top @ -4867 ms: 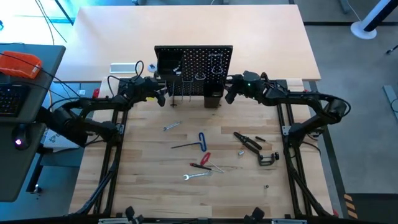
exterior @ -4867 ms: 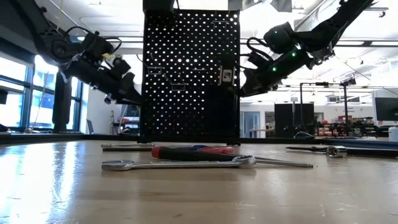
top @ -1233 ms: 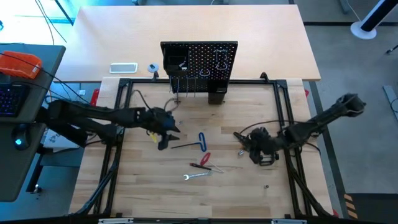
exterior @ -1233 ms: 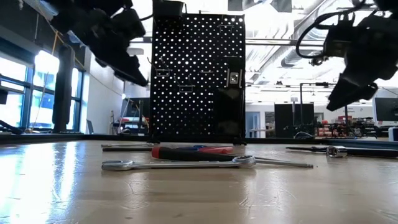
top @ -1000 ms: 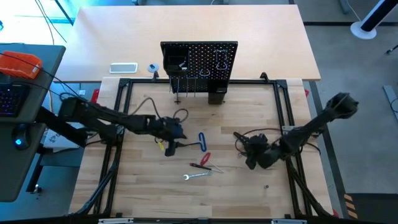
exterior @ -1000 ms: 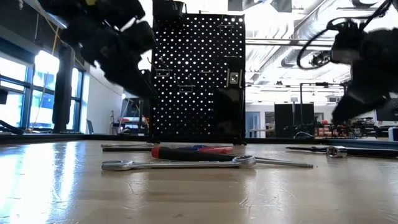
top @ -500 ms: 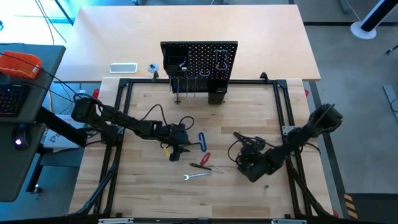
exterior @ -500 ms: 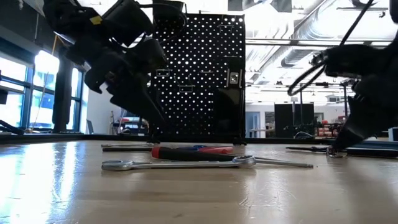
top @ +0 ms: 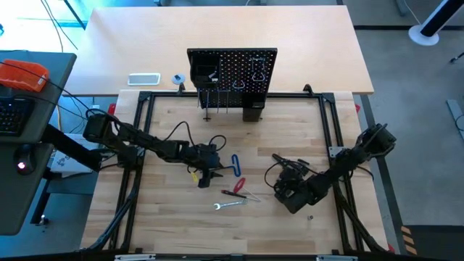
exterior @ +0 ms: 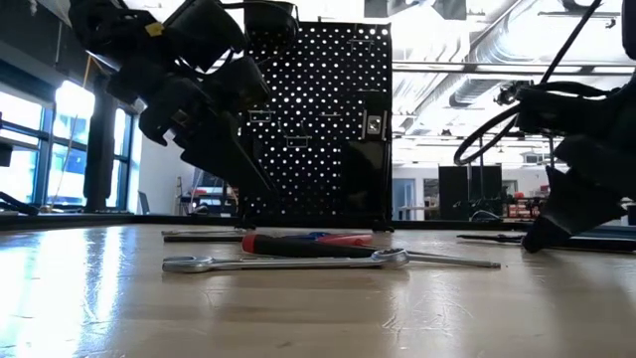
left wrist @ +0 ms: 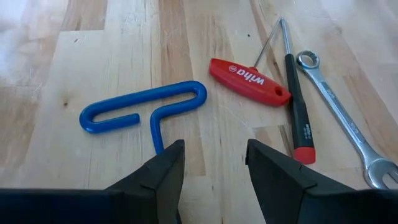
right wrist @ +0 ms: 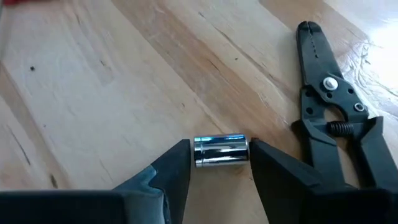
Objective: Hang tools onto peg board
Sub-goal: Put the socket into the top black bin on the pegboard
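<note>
Chrome socket (right wrist: 221,150) sits between my right pincer's (right wrist: 219,163) parted fingers, black pliers (right wrist: 336,118) just beside. Left pincer (left wrist: 211,163) open, straddling blue T hex key's (left wrist: 144,107) shaft; red screwdriver (left wrist: 249,79), wrench (left wrist: 345,119) beyond.

Upright black peg board (top: 232,72); tools (top: 235,185) flat on table, unhung.

Peg board (top: 232,74) at table's (top: 174,217) far edge; hex key (top: 235,164), screwdriver (top: 233,193), wrench (top: 228,205) mid-table; pliers (top: 284,162) probably right.
</note>
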Available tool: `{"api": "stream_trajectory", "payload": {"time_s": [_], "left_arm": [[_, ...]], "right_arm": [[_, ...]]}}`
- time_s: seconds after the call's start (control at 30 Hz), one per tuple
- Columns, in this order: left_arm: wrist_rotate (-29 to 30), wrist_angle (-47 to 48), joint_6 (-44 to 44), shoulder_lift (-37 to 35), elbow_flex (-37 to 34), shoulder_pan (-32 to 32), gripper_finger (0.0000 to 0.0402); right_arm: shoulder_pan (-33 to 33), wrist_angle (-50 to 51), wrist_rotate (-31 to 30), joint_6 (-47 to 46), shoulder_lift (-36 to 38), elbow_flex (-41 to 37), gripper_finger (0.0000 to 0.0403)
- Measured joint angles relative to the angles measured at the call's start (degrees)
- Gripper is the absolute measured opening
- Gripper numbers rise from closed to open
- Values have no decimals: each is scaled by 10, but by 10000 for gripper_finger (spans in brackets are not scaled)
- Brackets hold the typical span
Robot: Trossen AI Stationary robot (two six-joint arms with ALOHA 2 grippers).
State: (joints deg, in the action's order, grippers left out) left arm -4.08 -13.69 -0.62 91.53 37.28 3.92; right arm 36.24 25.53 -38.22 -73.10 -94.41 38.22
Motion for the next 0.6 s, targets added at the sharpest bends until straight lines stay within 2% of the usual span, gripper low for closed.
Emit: {"api": "stream_trajectory", "payload": {"time_s": [0.27, 0.5, 0.6], "left_arm": [[0, -6, 0, 0, 0, 0, 165], [-8, -82, 30, 0, 0, -5, 165], [-35, -136, 47, 0, 0, -14, 165]], "right_arm": [[-10, 1, -12, 14, -1, 0, 94], [-10, -3, -7, 51, -1, 5, 94], [-10, -2, -12, 100, 3, 21, 94]]}}
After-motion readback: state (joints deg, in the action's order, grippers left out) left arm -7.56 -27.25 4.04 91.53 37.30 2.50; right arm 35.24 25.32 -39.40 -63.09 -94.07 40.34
